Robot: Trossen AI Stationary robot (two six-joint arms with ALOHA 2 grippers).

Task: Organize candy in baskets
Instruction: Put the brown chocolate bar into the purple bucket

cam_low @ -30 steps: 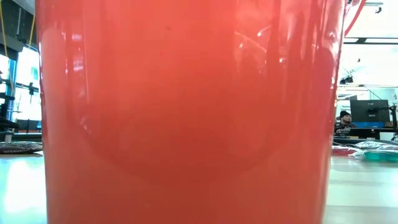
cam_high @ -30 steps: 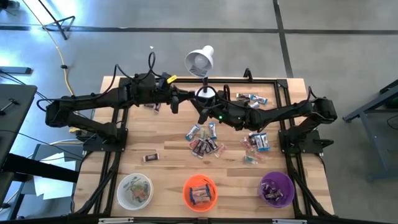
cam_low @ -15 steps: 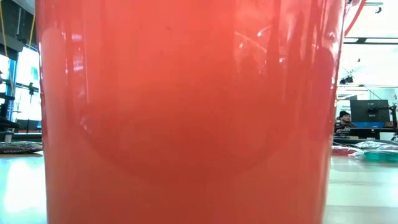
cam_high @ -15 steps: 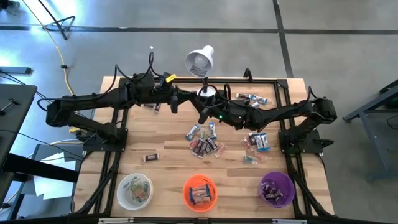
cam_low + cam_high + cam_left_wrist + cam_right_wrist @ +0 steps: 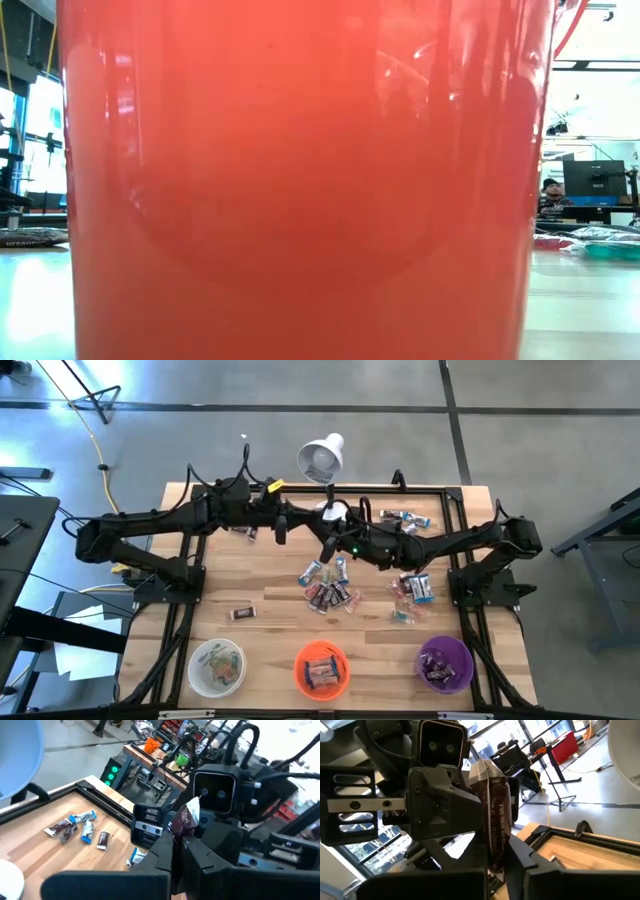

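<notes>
Two sets of jaws (both mine) are clamping one dark brown candy point(image 5: 495, 815) mid-handoff above the bench point(image 5: 270, 640); mistimed release risks tearing or dropping it.

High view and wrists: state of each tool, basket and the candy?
left tool, shut on the brown candy
right tool, shut on the same brown candy
brown candy, held off the table by both tools
white basket, candy inside
orange basket, candy inside
purple basket, candy inside
loose candy, scattered mid-table, unsorted
</notes>
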